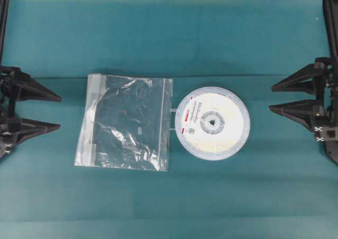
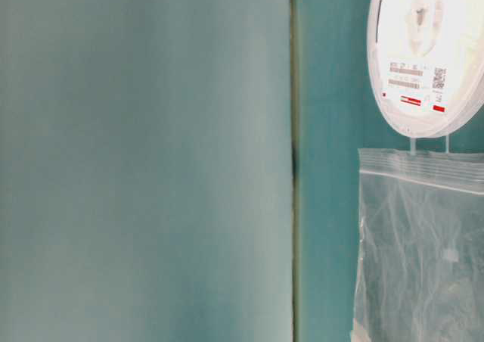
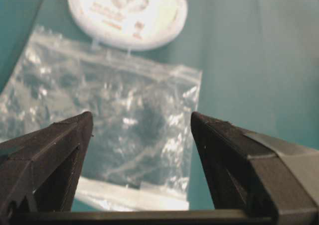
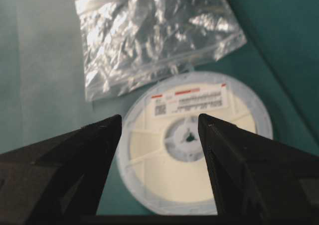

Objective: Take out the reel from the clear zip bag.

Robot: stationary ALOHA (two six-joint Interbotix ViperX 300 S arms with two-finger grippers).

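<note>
Pale-blue reel point(image 1: 212, 122) lies near the wide-open right tool point(image 1: 270, 98).

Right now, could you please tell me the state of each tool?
Left tool: open, holding nothing.
Right tool: open, holding nothing.

My flat round pale-blue translucent reel point(image 1: 212, 122) shows cream tape inside, a grey hub at its middle, and a white label with red stripes and dark print. Beside the reel, the crinkled clear plastic zip bag point(image 1: 127, 121) glints with white highlights, with a whitish strip along its edge far from the reel. Under the reel spreads a plain teal table cover point(image 1: 169, 38), darker in folds. My left gripper point(image 1: 55, 112) and right gripper point(image 1: 273, 97) are matte black
</note>
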